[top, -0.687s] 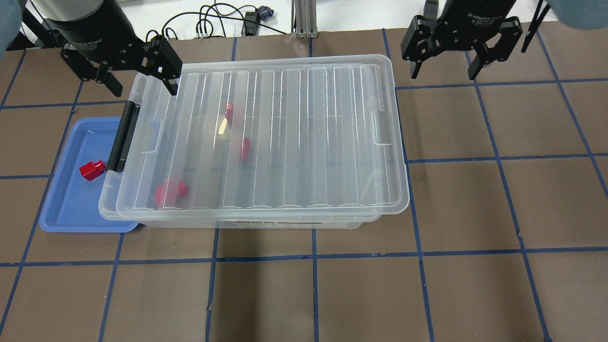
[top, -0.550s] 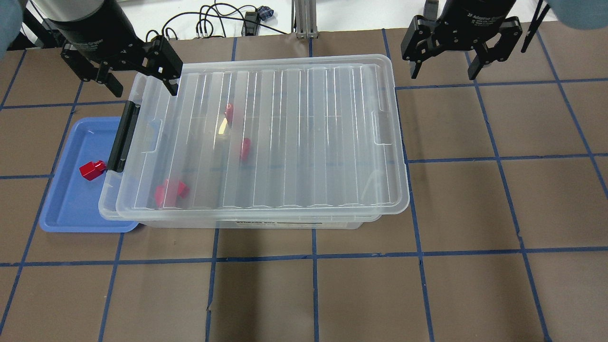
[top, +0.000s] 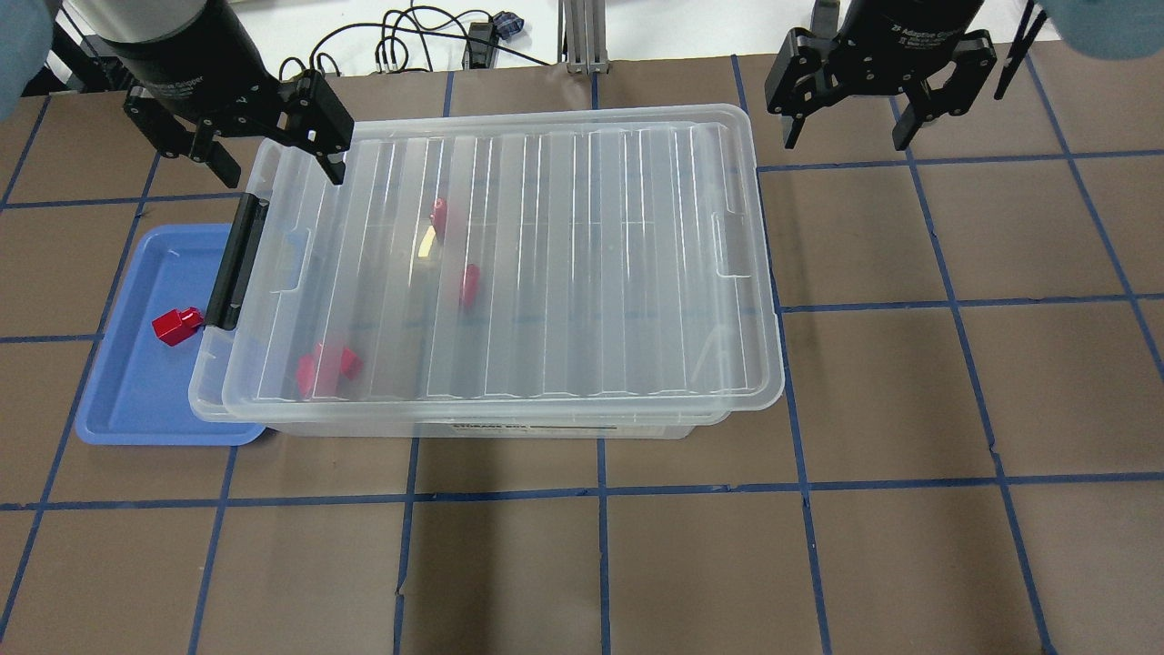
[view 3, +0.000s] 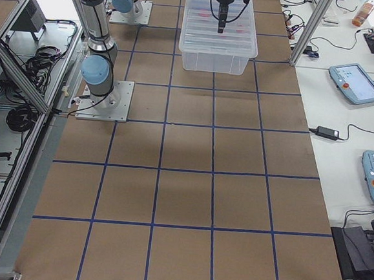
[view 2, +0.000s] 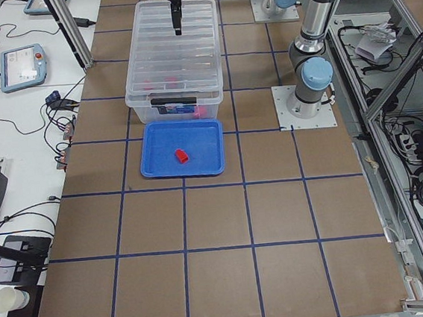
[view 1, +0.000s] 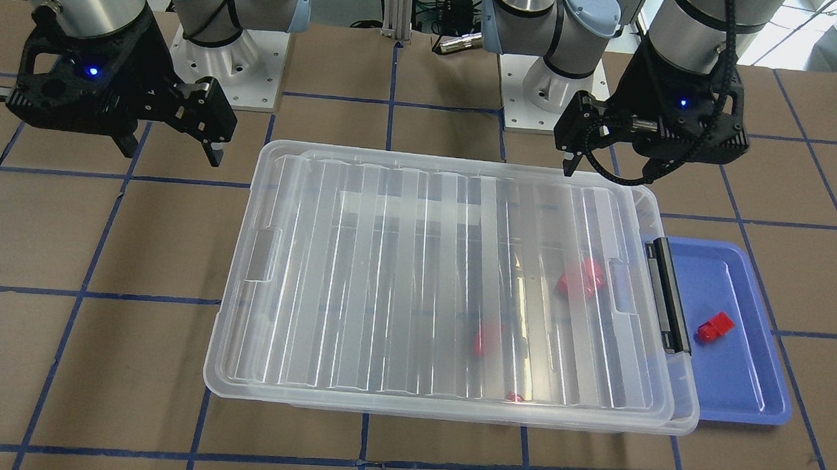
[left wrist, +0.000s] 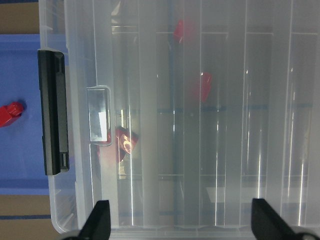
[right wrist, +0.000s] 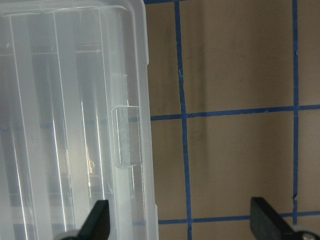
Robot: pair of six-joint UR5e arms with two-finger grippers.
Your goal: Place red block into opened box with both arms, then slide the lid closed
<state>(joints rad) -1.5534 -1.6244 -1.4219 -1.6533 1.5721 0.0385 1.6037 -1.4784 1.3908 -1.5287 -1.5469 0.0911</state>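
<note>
The clear box (top: 546, 426) stands mid-table with its black bar (top: 238, 264) at the left end. On top of it lies the ribbed lid (top: 564, 255), shifted slightly right, so a strip at the bar end stays uncovered. One small red block (top: 175, 326) lies in the blue tray (top: 136, 391); it also shows as the red block (view 1: 714, 327) in the front view. Other red blocks (top: 469, 284) are visible through the lid. My left gripper (top: 273, 159) hovers open over the box's far left corner. My right gripper (top: 846, 141) hovers open past the far right corner, holding nothing.
The blue tray is tucked partly under the box's bar end. Cables (top: 409, 41) and a metal post (top: 582, 36) sit beyond the far table edge. The arm bases (view 1: 227, 60) are bolted behind the box. Brown mat with blue tape lines spreads in front and right.
Both grippers have barely moved, still open. The lid, box and blocks have not moved.
</note>
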